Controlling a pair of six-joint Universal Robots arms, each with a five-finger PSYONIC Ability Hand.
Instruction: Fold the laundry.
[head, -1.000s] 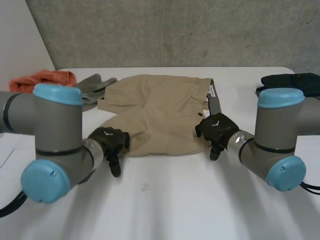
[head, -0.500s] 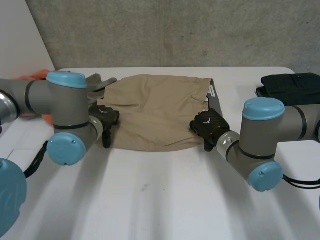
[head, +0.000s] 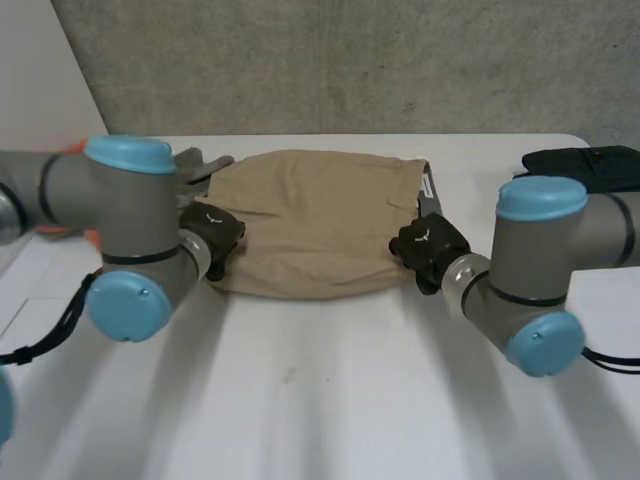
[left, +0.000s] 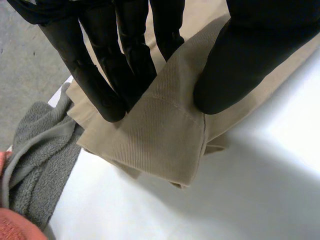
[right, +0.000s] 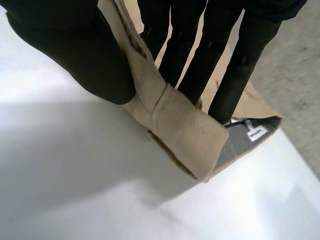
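White table (head: 320, 400) under a folded tan twill garment (head: 315, 225), lying mid-table. Left black hand (head: 210, 232) pinching the near-left hem corner between thumb and fingers; right black hand (head: 428, 248) clamped likewise on the near-right corner. Grey terry towel (left: 35, 155) just beside the left corner. Orange cloth (left: 15, 227) mostly cut off.

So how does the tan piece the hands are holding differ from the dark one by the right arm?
The tan shorts lie spread in the middle of the white table; the dark garment is a compact bundle at its right edge. The shorts are pinched at each side by the left hand and right hand; the dark garment is untouched. Both are cloth.
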